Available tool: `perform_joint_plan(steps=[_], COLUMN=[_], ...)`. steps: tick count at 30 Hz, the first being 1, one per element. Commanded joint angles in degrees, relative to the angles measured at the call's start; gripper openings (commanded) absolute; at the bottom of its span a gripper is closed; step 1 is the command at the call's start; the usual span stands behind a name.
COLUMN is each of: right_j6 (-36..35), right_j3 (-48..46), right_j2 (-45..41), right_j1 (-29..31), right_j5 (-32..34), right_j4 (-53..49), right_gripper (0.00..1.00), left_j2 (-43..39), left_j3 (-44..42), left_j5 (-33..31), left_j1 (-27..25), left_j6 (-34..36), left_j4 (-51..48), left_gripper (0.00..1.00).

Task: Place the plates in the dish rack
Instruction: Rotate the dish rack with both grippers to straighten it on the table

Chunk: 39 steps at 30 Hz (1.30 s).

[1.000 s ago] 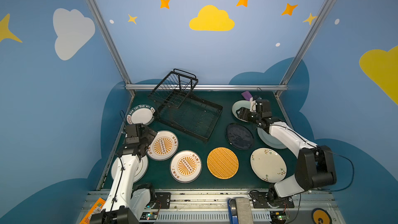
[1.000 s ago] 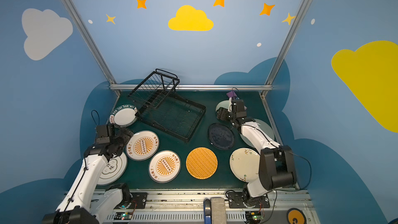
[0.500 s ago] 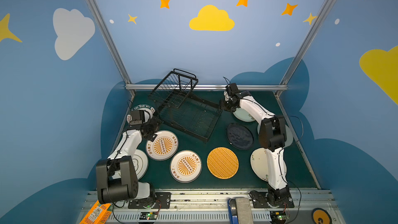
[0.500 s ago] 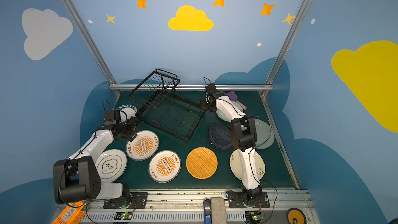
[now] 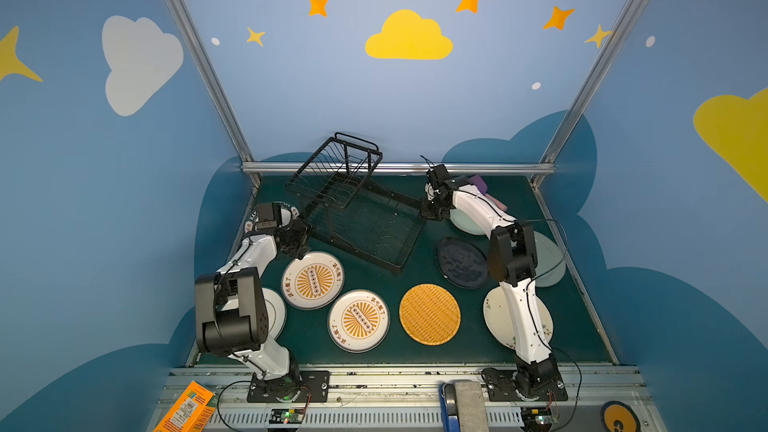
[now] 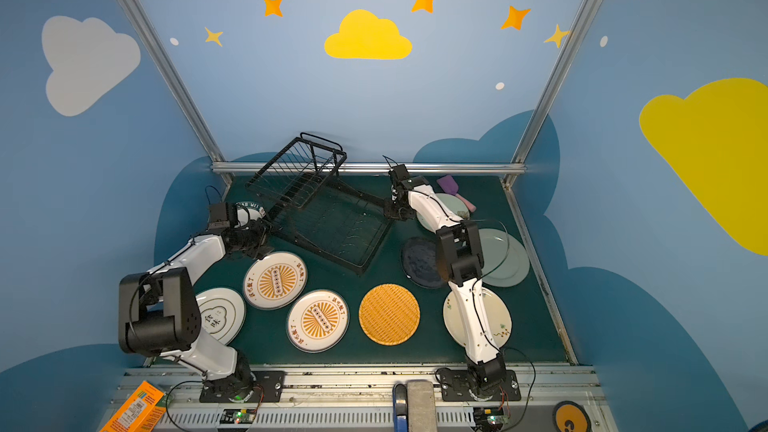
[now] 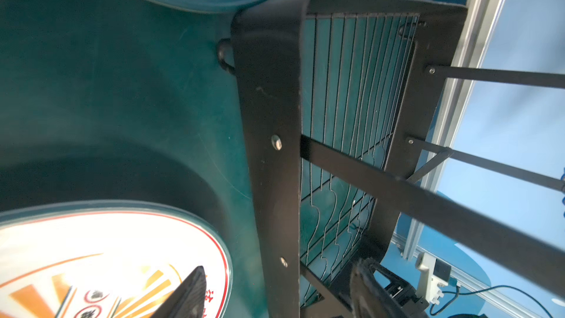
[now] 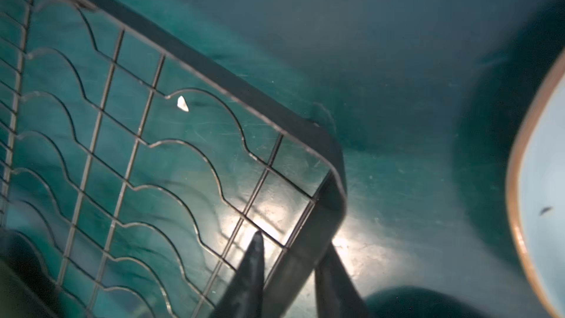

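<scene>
A black wire dish rack (image 5: 361, 222) stands askew at the back of the green table (image 5: 374, 280), its slotted upper tier raised toward the rear wall and its flat tray reaching toward the middle. The plates lie flat on the table around it. One sunburst plate (image 5: 312, 280) lies just in front of the tray, a second sunburst plate (image 5: 359, 320) nearer the front edge. An orange woven-pattern plate (image 5: 429, 313) lies beside that, and a dark navy plate (image 5: 461, 263) off the tray's right corner.

The left arm covers much of a lettered-rim plate (image 6: 249, 206) beside the rack's left end and part of a white plate (image 6: 220, 315) near its own base. The right arm crosses a cream floral plate (image 5: 494, 317), a pale green plate (image 5: 550, 259) and another pale plate (image 5: 463, 224), which lies next to a purple spatula (image 6: 449, 184). Both wrist views are blurred and cut the fingers off at the frame edge.

The left gripper (image 5: 300, 236) sits low at the rack's left end. In the left wrist view (image 7: 279, 264) its jaws stand well apart, astride the rack's black side bar with a gap on each side. The right gripper (image 5: 430, 211) is at the tray's right rear corner. In the right wrist view (image 8: 295, 240) its fingers (image 8: 250, 270) close in on the corner rim from both sides, not yet clamped on it.
</scene>
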Motion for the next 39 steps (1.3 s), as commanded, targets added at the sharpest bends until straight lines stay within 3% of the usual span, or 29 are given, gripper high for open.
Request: perform_joint_plan(steps=[1,6,14,25,39], right_j6=[-1.8,-2.1,-0.8,10.0,18.3], right_j3=[1.3,-0.2,-6.4,-18.1,-24.4], right_j2=[0.5,-1.1,-6.1,-13.9,-17.9], right_j1=[-0.3,-0.6,-1.0,-1.4,0.5], right_j5=[-0.4,0.0,0.0,0.2,0.7], right_j4=[-2.4,-3.3,-2.6,2.1,2.3], right_gripper=[0.19,0.00,0.00,0.00,0.00], left_j2=[1.4,2.4,4.6,10.0,16.5], left_j3=[1.5,2.2,3.6,9.6,18.5], left_j5=[2.0,2.4,3.9,4.7,6.1], left_j1=[0.2,0.1,-1.2,-2.0,-1.3], left_j6=[0.2,1.0,2.0,2.5,4.3], left_j4=[0.9,0.4,0.4,-0.4,-4.0], left_gripper=[0.70,0.70,0.69,0.69,0.69])
